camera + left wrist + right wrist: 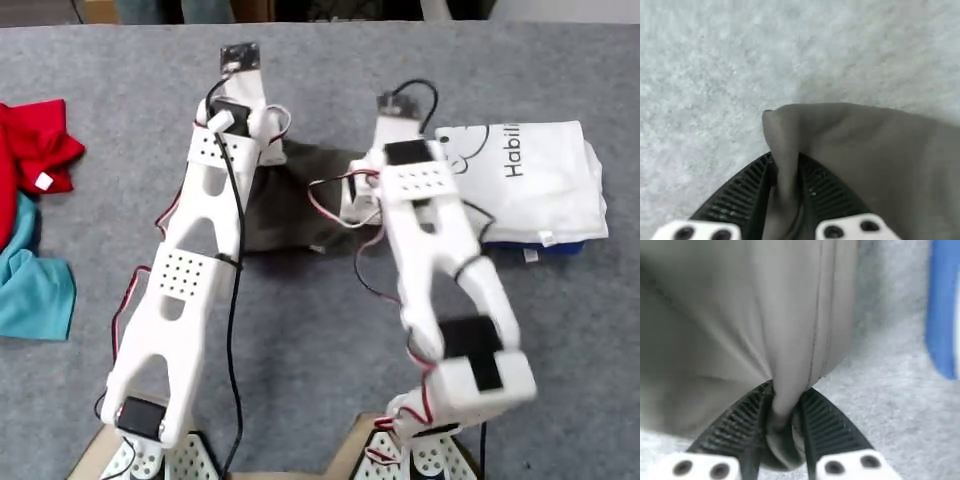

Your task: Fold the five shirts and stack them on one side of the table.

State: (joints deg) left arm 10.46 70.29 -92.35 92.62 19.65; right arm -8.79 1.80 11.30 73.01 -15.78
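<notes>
Left hand: the left hand is pinching a corner fold of a soft olive-grey cotton shirt. The cloth is squeezed between its ribbed black fingers.
Right hand: the right hand is clamped on a bunched edge of the same shirt, on the side nearer the pile.
Olive-grey shirt: it lies near the middle of the grey felt-covered tabletop, a touch toward 12 o'clock, spanning the gap between the two arms.
Finished pile: at about 2 o'clock a folded white printed shirt sits on a folded blue shirt. The pile is close to the right hand's catch but not touching it.
Waiting: at 9 o'clock lies a crumpled red shirt, and toward 8 o'clock a crumpled teal shirt.
Progress: by my reckoning two are folded, the third is in hand and two remain.
Risk, uneven pull: each hand holds a thin bunch of cloth. If one arm leads the other, the cloth may slide out of a pinch and the fold would come out skewed.
Risk, the pile: the right arm works just beside the stack. A wide swing toward 2 o'clock, or trailing fabric, could push the white shirt off the blue one.
Risk, snagging: loose wires hang close over the shirt and could catch it.
</notes>
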